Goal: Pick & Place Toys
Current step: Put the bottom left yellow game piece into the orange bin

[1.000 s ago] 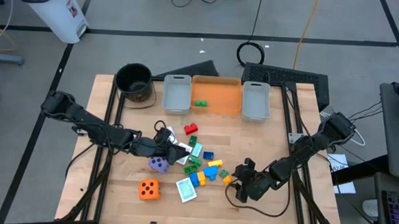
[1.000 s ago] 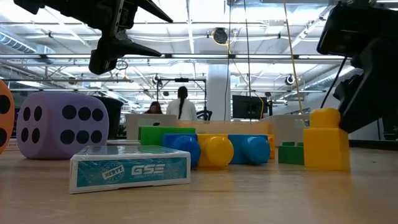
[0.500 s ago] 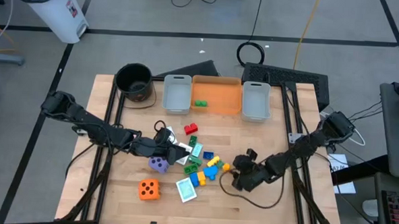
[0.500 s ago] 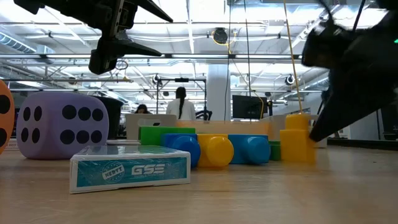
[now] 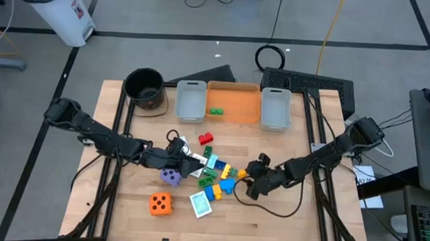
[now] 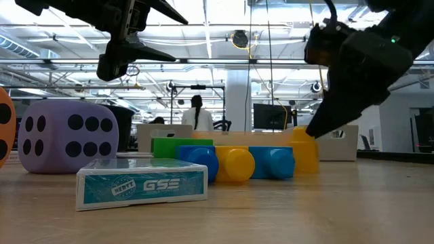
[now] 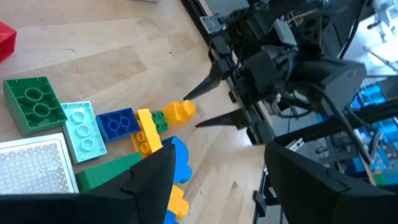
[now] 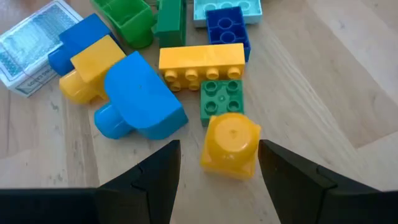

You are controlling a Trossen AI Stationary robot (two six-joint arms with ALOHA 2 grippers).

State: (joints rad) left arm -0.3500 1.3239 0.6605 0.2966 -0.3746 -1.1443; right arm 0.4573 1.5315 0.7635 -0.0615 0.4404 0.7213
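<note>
A pile of red, green, blue and yellow bricks [image 5: 216, 173] lies mid-table, with a purple die [image 5: 171, 177], an orange die [image 5: 160, 203] and a teal card box [image 5: 199, 203] beside it. At the pile's right edge a small yellow brick [image 8: 231, 142] stands on the table next to a small green brick [image 8: 221, 97]. My right gripper [image 8: 219, 158] is open, slanting down, with one finger on each side of the yellow brick. My left gripper [image 5: 178, 155] hovers open above the pile's left part, near the purple die, and holds nothing. My right gripper straddles the yellow brick from the table's right, slanting down. One finger [image 8: 273, 168] lies against the brick's side [image 8: 255, 140]. The other finger [image 8: 165, 171] stands off it with bare wood between. The brick stands upright on the table.
Two grey bins [image 5: 190, 101] [image 5: 276, 109] flank an orange bin [image 5: 234, 103] at the far edge; the orange bin holds a green brick [image 5: 215, 111]. A round black pot [image 5: 144, 87] stands far left. Bare wood lies at the near right [image 5: 283, 218]. People stand far behind the table.
My right gripper has gone toward the table's far side, up to the pile, turning a little. The yellow brick has slid along the table between its fingers and now stands against the small green brick.
</note>
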